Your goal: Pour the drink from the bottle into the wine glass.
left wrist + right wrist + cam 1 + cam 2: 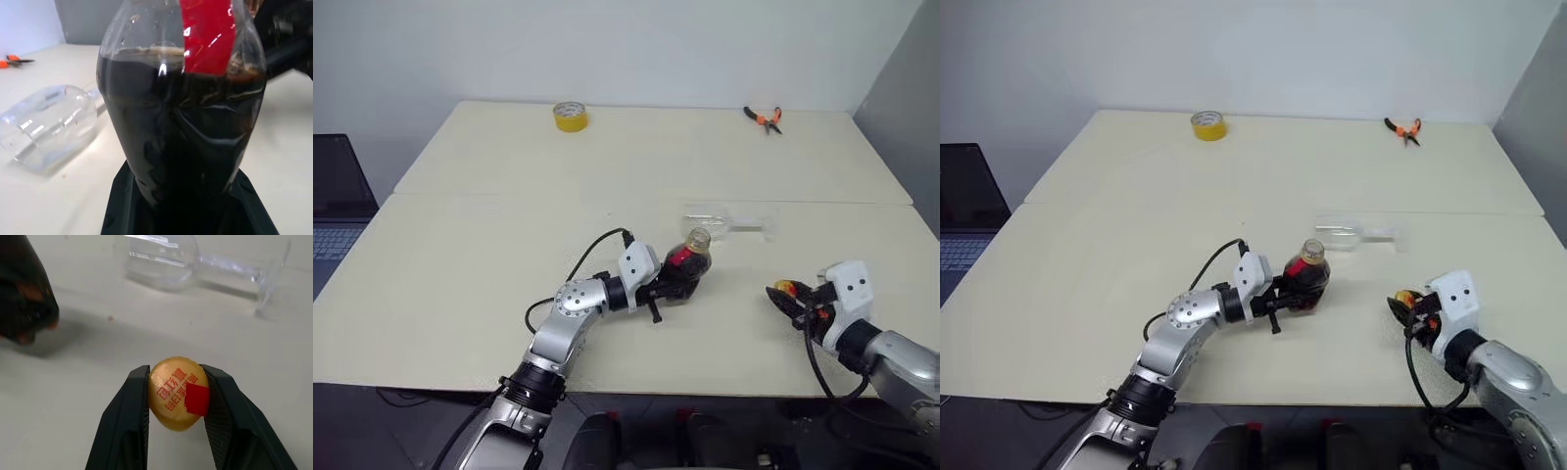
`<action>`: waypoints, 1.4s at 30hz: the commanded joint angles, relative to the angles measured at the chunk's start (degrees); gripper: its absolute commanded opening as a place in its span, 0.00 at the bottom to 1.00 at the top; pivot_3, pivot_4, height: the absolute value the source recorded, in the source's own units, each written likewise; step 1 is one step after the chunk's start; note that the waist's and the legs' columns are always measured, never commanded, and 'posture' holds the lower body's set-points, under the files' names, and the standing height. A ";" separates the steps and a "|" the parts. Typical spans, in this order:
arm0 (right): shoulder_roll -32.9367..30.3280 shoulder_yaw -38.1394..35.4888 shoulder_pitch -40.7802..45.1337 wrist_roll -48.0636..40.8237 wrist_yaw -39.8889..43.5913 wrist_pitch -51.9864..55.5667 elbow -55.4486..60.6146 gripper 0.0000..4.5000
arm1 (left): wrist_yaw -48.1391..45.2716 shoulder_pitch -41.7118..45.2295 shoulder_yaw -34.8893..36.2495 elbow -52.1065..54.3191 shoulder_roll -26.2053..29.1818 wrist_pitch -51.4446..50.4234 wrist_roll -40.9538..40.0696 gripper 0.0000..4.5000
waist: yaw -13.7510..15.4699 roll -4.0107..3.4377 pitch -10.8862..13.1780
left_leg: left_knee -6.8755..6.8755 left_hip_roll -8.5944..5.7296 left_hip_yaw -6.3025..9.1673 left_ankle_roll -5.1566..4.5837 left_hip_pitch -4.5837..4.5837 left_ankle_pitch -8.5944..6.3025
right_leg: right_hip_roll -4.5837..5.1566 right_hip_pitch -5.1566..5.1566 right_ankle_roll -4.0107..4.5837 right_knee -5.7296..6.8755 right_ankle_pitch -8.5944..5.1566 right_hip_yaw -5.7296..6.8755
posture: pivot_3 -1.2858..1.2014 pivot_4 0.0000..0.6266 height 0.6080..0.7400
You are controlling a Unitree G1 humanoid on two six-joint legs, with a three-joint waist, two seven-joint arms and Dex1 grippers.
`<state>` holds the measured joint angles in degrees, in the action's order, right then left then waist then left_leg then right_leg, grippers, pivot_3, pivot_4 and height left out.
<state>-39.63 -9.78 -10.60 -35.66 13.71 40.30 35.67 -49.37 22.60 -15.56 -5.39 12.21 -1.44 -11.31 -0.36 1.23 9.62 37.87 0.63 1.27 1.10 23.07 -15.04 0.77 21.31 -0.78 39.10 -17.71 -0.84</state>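
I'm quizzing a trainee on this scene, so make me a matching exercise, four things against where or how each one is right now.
1 bottle
2 wine glass
3 yellow cap
4 pliers

A lying on its side on the table
B far right corner of the table
C held by the left gripper
D pinched in the right gripper

Pairs: 1-C, 2-A, 3-D, 4-B

Bright, even light (soft shadows), glare on wine glass.

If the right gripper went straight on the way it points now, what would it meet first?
Probably the wine glass, lying on its side on the table ahead of the right gripper, which is shut on the yellow cap. Depth is unclear.
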 commanded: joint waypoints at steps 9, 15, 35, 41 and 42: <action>5.05 2.84 1.88 9.23 2.49 -3.83 -7.78 0.34 | 0.43 1.45 0.92 0.89 -0.92 2.20 -0.46 0.14 | 0.23 -0.01 0.00 | 0.02 -0.05 -0.03 0.00 0.02 0.00 | 0.02 -0.01 0.00 -0.02 0.00 -0.02 | 0.52 0.24 1.00; 5.78 2.39 0.83 10.44 4.59 -3.30 -8.39 0.81 | 0.71 1.43 1.14 0.72 -0.96 2.33 -0.38 0.14 | 0.22 -0.01 -0.01 | 0.02 -0.04 -0.02 0.00 0.01 0.00 | 0.03 -0.01 0.00 -0.01 0.00 -0.02 | 0.52 0.24 1.00; 4.56 6.33 12.17 7.06 10.22 -2.05 11.06 1.00 | 24.36 2.72 18.16 -5.85 -1.60 3.39 0.68 0.14 | -0.07 -0.01 -0.01 | 0.04 0.03 0.03 0.01 -0.05 0.00 | 0.00 -0.04 -0.01 0.02 0.01 0.01 | 0.52 0.24 1.00; 9.20 18.50 26.60 8.09 10.33 3.17 5.52 1.00 | 33.77 10.07 24.67 -23.32 1.97 12.37 3.76 0.14 | 0.23 0.13 0.06 | 0.08 -0.06 0.04 0.01 0.00 0.01 | 0.08 0.01 -0.01 0.03 0.03 0.07 | 0.52 0.24 1.00; 9.81 19.53 27.78 8.76 10.23 3.24 4.41 1.00 | 34.52 11.10 25.00 -25.39 2.25 13.82 4.10 0.14 | 0.29 0.18 0.07 | 0.07 -0.05 0.07 0.01 0.02 0.00 | 0.08 0.01 -0.01 0.01 0.03 0.11 | 0.52 0.24 1.00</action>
<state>-30.18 8.97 16.35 -27.93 23.74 43.26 40.79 -16.49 31.50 8.09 -30.52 13.78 7.93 -7.79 -0.07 1.40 9.69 37.94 0.58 1.35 1.11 23.12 -15.04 0.84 21.33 -0.78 39.09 -17.69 -0.71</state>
